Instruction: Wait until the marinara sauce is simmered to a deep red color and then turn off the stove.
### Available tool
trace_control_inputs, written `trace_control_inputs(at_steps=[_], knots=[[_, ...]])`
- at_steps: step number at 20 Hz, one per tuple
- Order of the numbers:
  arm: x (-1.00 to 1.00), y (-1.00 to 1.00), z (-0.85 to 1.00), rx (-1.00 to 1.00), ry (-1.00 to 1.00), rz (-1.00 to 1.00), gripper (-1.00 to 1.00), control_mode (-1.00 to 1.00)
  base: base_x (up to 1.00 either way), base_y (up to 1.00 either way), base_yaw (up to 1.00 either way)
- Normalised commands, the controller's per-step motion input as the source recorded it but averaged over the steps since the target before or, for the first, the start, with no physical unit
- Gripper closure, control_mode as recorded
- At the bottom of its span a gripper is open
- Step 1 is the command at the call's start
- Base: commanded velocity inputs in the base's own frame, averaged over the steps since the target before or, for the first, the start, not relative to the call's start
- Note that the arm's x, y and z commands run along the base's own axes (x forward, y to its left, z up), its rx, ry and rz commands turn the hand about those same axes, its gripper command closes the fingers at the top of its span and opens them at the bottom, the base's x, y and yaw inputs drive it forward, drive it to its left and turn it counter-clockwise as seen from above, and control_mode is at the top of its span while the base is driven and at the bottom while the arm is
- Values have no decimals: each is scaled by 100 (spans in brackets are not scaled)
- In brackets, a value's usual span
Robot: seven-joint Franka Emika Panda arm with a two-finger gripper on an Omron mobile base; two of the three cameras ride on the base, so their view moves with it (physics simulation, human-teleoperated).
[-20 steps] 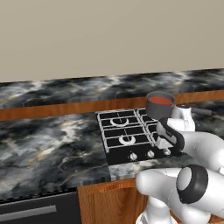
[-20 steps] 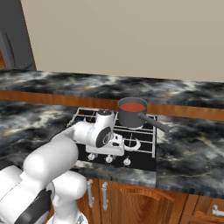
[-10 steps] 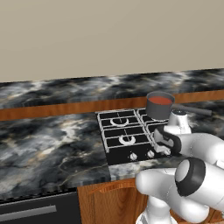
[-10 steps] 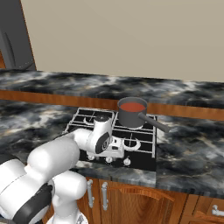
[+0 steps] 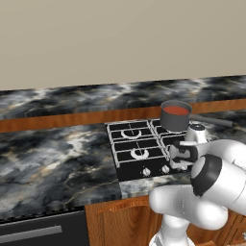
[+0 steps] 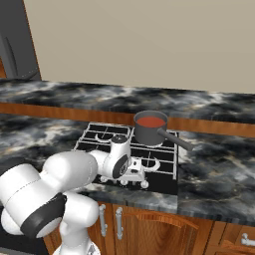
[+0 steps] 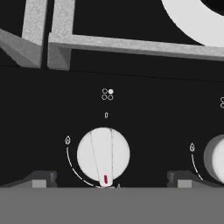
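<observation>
Lowered since the earlier frame toward the stove's [image 5: 139, 151] front edge, the gripper [image 7: 109, 179] is shown with fingers wide astride a knob [image 7: 103, 154], the sauce [image 6: 150, 121] red in its rear-burner pan; closing and turning off are judged next.

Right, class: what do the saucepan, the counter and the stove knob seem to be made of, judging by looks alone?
Saucepan: probably matte dark metal, given its even dark grey wall and lack of shine.
Counter: looks like polished stone, marble or granite, black with white veining.
Stove knob: a pale, smooth disc with a red mark; metal or plastic, the picture leaves it open.
</observation>
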Motion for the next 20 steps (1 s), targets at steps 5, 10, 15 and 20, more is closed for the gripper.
trace_control_inputs(at_steps=[5, 10, 15, 20], knots=[[24, -9, -5, 0, 0, 0, -100, -100, 0, 0, 0], [3, -1, -3, 0, 0, 0, -100, -100, 0, 0, 0], [-4, 0, -5, 0, 0, 0, -100, -100, 0, 0, 0], [-15, 3, -17, 0, 0, 0, -100, -100, 0, 0, 0]])
